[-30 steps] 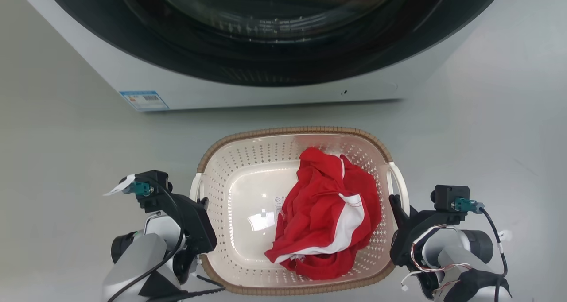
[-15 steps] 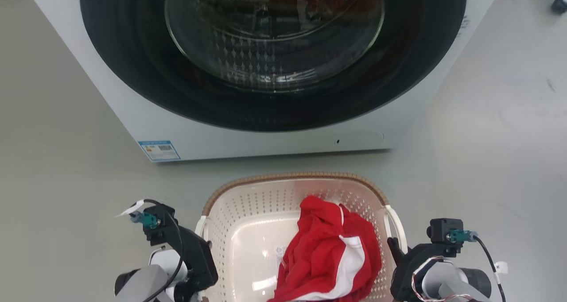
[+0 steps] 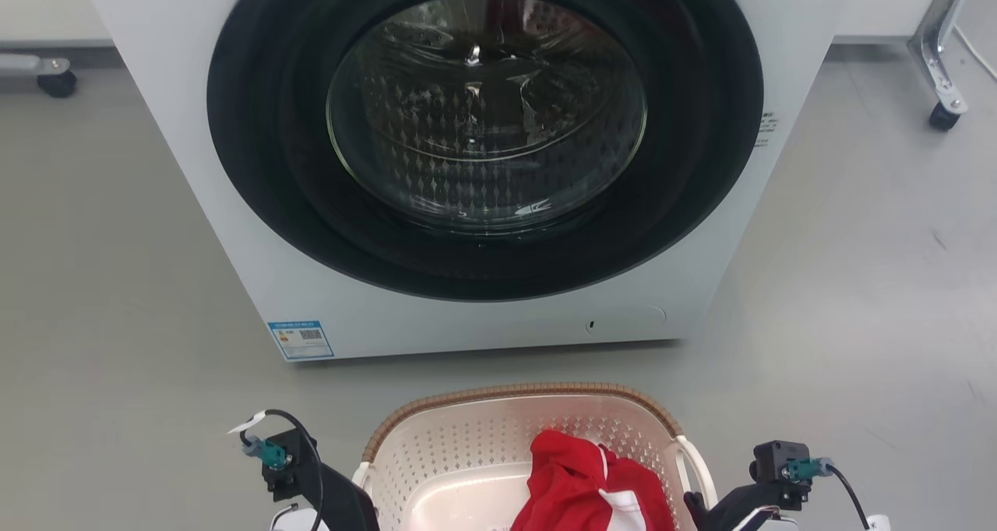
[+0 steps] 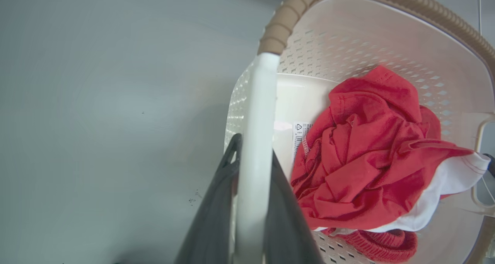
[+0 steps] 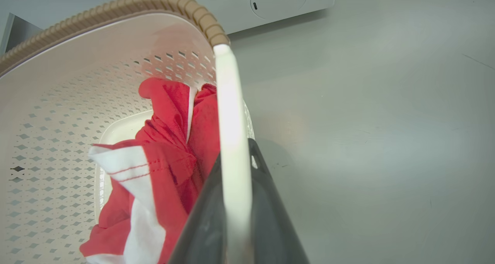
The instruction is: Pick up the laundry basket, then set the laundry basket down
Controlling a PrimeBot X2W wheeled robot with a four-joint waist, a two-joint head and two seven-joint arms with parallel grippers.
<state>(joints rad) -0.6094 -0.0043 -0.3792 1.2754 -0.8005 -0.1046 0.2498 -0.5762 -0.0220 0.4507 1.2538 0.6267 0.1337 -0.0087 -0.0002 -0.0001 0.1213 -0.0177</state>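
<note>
Laundry basket shows at the bottom centre of the head view, below the washer, with a red and white garment inside. At the bottom centre of each wrist view, the left gripper is closed tight around one white loop handle, and the right gripper clamps the opposite handle.

We read this as a laundry test corner in a lab or demo space, not a home. 1 white front-load washer stands alone on a bare grey floor, with an energy sticker on its lower corner. Left castor and right castor on a metal leg sit by the pale wall. A laundry basket with a red garment is in front of the washer.
</note>
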